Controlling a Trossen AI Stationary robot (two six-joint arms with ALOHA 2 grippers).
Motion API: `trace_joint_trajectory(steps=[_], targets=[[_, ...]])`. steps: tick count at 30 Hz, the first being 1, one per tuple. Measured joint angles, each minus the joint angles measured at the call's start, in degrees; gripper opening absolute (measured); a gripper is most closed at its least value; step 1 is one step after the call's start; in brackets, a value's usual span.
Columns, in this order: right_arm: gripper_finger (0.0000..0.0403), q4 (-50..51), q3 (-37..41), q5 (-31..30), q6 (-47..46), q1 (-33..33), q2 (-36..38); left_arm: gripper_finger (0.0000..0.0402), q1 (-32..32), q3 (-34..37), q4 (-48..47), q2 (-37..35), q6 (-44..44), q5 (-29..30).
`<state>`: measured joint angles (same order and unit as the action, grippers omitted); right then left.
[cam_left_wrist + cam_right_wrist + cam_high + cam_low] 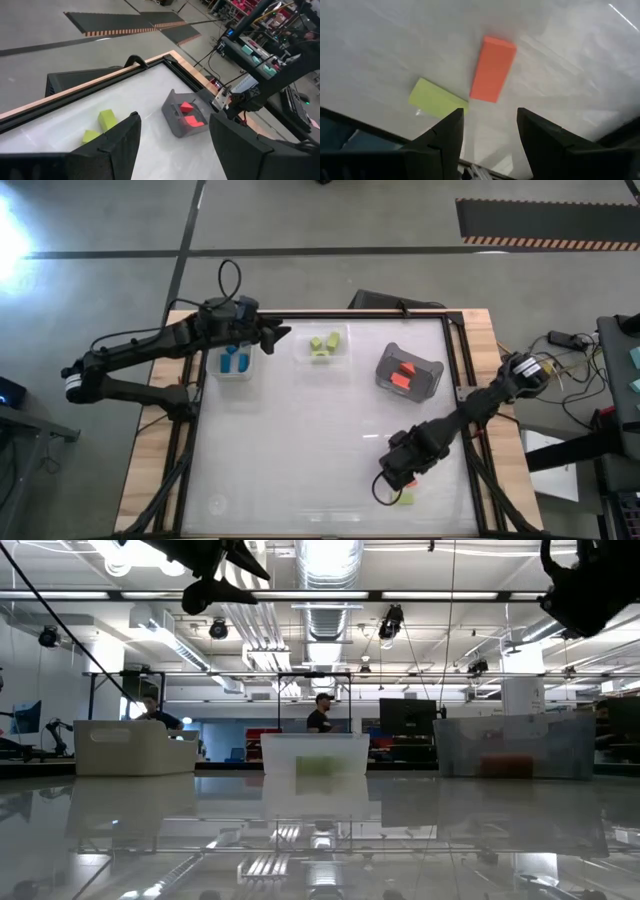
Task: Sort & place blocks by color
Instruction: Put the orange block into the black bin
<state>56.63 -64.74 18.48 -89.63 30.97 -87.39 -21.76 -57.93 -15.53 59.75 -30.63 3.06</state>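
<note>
Near the front right of the white surface [300, 450], the right gripper [490, 131] hovers with its fingers spread apart, holding nothing; just ahead of them lie a red-orange block [492, 69] and a yellow-green block [436, 98], close together, whether touching I cannot tell. At the far side, the left gripper [172, 142] hangs above the blue blocks [236, 360] in an off-white bin [217, 371], its fingers spread wide and empty. More yellow-green blocks [325, 343] sit in the middle clear bin [342, 361], and red-orange blocks [402, 374] lie in the grey bin [430, 376] to the right. Beyond the surface, the low view shows two people [320, 712] in the room.
</note>
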Motion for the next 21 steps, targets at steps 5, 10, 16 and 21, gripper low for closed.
trace_joint_trajectory(steps=[5, 10, 16, 21], targets=[[0.0175, -5.8, 2.1, 0.0, 0.9, 0.9, -3.5, 0.0219, 0.0, 0.2, -0.1, 0.2, 0.0, 0.0], [0.0176, -6.6, 3.1, 0.0, 1.3, 0.9, -5.0, 0.0219, 0.0, 0.2, 0.0, 0.1, 0.0, 0.0], [0.0172, -8.4, 4.1, -0.2, 2.2, 0.9, -7.4, 0.0219, 0.0, 0.2, 0.0, 0.1, 0.0, 0.0], [0.0171, -13.2, 5.9, -0.3, 2.1, 0.9, -8.1, 0.0219, 0.0, 0.2, 0.0, 0.1, 0.0, 0.1]])
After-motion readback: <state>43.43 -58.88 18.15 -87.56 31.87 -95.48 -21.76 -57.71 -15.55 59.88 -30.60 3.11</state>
